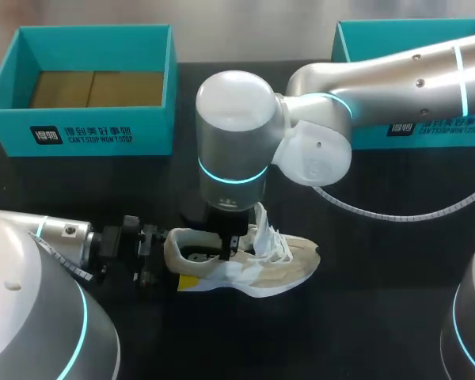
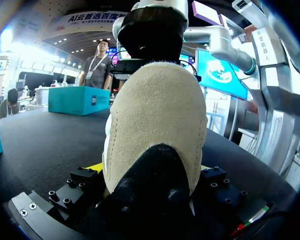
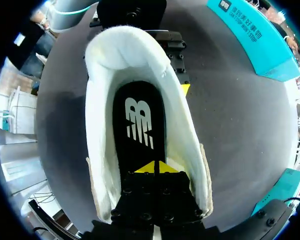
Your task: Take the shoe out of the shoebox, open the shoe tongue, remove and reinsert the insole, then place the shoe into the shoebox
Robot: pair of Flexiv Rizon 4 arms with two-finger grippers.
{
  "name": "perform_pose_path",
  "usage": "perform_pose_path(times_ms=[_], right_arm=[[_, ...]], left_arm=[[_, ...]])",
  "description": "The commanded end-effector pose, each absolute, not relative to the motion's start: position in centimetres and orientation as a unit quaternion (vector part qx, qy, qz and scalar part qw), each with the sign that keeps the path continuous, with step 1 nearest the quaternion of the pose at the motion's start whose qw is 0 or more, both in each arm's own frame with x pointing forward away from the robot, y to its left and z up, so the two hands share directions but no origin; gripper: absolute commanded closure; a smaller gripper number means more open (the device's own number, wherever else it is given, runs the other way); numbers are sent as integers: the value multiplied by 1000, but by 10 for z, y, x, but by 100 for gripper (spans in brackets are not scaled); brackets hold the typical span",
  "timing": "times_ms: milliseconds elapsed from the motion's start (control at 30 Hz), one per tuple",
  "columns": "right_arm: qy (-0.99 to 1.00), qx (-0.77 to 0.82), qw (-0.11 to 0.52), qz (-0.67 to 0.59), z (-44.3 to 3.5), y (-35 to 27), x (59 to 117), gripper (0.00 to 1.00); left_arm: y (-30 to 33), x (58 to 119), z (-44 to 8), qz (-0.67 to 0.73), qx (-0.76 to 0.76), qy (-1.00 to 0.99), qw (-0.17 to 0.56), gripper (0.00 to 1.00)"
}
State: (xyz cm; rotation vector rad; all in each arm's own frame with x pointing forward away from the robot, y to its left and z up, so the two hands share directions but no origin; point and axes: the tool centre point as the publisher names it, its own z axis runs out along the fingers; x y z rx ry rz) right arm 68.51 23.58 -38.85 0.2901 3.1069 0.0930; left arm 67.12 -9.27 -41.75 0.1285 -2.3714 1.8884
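Observation:
A beige and white sneaker [image 1: 281, 267] stands upright on the black table, its toe pointing right. My left gripper [image 1: 178, 261] holds its heel from the left, one finger on each side, and the suede heel [image 2: 160, 115] fills the left wrist view. My right arm comes in over the shoe, and its gripper [image 1: 226, 247] points straight down into the shoe's mouth. In the right wrist view its yellow tips [image 3: 154, 169] are pressed together and rest on the black insole [image 3: 140, 115], which lies flat inside the white lining [image 3: 102, 125]. Nothing shows between them. The laces and tongue stand up to the right of that gripper.
An open teal shoebox [image 1: 79, 131] stands at the back left and a second teal box [image 1: 372, 136] at the back right, partly under my right arm. A coiled cable [image 1: 380, 212] hangs from that arm to the right of the shoe.

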Motion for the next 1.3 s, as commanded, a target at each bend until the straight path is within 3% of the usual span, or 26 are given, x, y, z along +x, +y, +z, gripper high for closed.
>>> perform_pose_path(times_ms=[33,267,467,1000,1300], right_arm=[[995,93,3,40,-387,224,686,88],[995,87,-15,49,-389,222,691,64],[994,79,-45,58,-397,227,694,60],[982,96,-149,70,-421,235,674,61],[980,122,-146,58,-408,233,653,64]], left_arm=[[-93,671,-420,622,42,-780,53,100],[-93,671,-420,622,42,-780,53,100],[-93,671,-420,622,42,-780,53,100],[-93,671,-420,622,42,-780,53,100],[-93,671,-420,622,42,-780,53,100]])
